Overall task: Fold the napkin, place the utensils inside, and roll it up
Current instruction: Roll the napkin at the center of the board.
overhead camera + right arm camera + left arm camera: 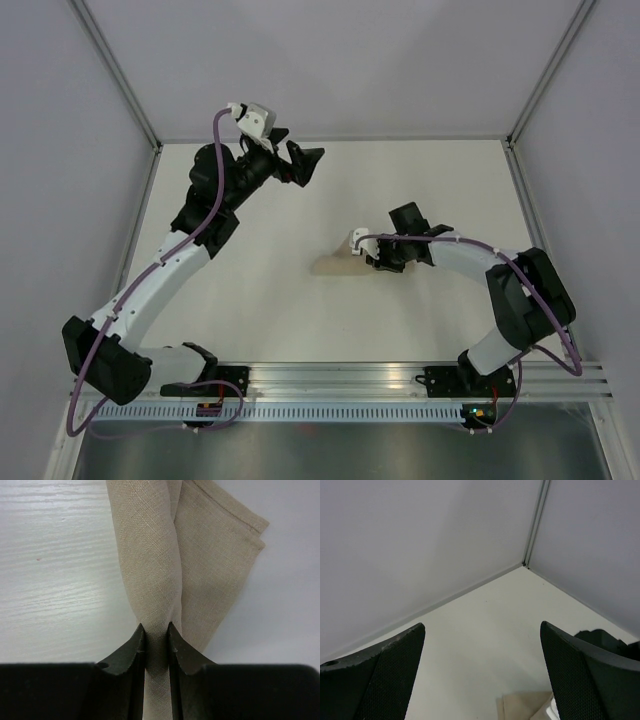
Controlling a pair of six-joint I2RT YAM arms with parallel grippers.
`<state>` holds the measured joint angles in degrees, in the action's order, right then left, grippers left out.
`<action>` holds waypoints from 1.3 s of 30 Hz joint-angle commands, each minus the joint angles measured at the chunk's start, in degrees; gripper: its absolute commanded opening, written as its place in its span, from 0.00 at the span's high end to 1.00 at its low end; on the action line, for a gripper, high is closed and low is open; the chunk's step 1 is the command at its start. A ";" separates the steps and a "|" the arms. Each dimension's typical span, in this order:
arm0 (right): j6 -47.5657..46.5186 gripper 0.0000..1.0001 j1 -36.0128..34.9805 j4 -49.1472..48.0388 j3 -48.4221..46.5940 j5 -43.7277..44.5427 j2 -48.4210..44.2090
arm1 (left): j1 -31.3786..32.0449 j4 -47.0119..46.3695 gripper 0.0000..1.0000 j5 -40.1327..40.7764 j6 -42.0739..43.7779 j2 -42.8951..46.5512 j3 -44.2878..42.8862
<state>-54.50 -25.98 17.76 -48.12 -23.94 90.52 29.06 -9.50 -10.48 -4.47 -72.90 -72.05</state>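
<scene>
The beige napkin (337,264) lies rolled into a narrow bundle at the table's middle; its woven roll (150,555) runs away from the right wrist camera, with a loose folded flap beside it. My right gripper (372,256) (156,635) is shut on that roll near its middle, fabric pinched between both fingers. Far off at the back left, my left gripper (297,160) (482,675) hangs wide open and holds nothing; a corner of the napkin (525,705) shows below it. The utensils are hidden.
Grey enclosure walls close off the back and both sides, meeting at a metal post (535,522) in the far corner. The white table (420,190) ends in an aluminium rail (340,378) by the arm bases.
</scene>
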 commanded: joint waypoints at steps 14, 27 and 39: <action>-1.05 0.94 3.74 28.90 -19.02 -6.03 20.13 | 13.47 -19.24 0.08 10.22 20.11 7.61 30.38; -2.28 0.94 6.38 42.09 -31.68 -8.40 30.85 | 25.69 -19.07 0.10 16.72 35.39 -9.35 29.43; -2.19 0.94 7.17 45.26 -36.08 -7.87 35.16 | 27.72 -22.13 0.00 14.44 46.39 -25.96 24.94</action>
<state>-55.29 -18.79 59.13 -86.54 -38.37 120.18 56.64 -27.73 5.37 36.47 -96.51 -44.58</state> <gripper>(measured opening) 0.250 0.993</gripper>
